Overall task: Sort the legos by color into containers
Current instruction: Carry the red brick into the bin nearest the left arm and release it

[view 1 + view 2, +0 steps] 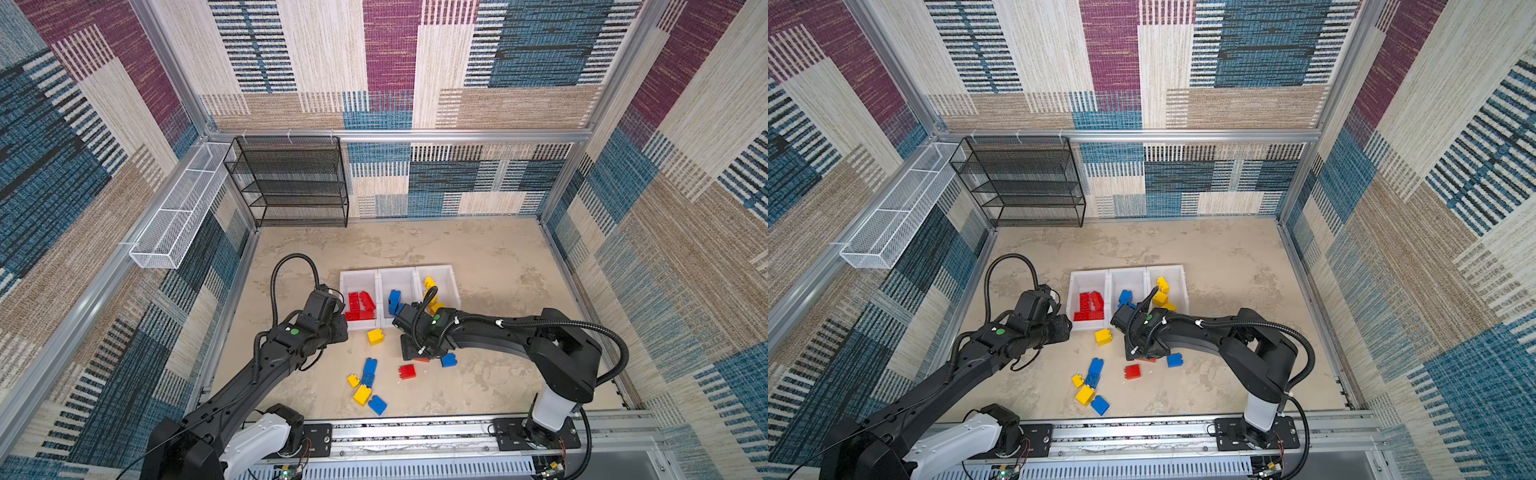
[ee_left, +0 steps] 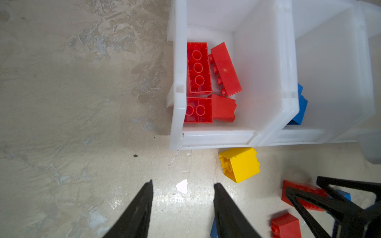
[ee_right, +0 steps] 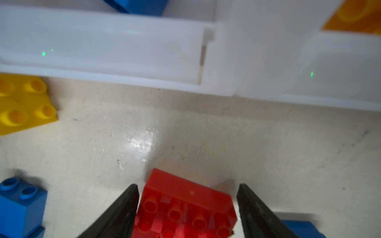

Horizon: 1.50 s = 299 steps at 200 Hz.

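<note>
The right gripper straddles a red lego lying on the table just in front of the containers. Its jaws are spread and not yet clamped, and the brick's long axis runs jaw to jaw. A yellow lego and a blue lego lie near. The left gripper, part open and empty, hovers farther off.

Patchwork woven walls, mottled beige floor, black mesh rack and white wire basket at back-left.
</note>
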Each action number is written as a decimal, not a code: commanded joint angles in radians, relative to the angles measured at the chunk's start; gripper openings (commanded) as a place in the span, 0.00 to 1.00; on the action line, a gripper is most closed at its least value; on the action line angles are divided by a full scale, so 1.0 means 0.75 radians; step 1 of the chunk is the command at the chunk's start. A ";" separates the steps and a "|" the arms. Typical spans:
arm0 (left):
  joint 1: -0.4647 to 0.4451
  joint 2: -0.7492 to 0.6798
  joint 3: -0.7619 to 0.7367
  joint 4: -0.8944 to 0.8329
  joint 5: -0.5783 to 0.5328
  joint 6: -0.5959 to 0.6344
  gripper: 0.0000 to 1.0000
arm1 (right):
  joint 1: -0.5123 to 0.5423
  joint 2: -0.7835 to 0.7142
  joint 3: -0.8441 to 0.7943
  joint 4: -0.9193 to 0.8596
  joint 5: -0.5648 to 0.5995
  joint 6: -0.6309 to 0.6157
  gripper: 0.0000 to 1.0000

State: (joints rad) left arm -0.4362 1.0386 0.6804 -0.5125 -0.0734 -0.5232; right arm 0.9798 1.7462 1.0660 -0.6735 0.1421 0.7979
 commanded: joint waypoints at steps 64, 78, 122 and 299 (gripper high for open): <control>0.013 -0.018 -0.012 -0.019 -0.004 0.008 0.51 | 0.001 -0.066 -0.041 0.028 -0.003 0.009 0.62; 0.013 -0.025 -0.008 -0.028 -0.005 0.010 0.51 | -0.001 -0.095 -0.004 0.016 0.018 -0.026 0.61; 0.021 -0.059 -0.013 -0.047 -0.004 0.002 0.51 | -0.083 -0.098 0.299 -0.012 0.051 -0.287 0.60; 0.026 -0.312 -0.141 -0.178 0.013 -0.107 0.51 | -0.167 0.805 1.548 -0.151 -0.078 -0.669 0.78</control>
State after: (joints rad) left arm -0.4191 0.8040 0.5774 -0.6350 -0.0685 -0.5846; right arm 0.8520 2.3684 2.2242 -0.7834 0.0818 0.2989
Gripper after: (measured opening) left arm 0.516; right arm 0.770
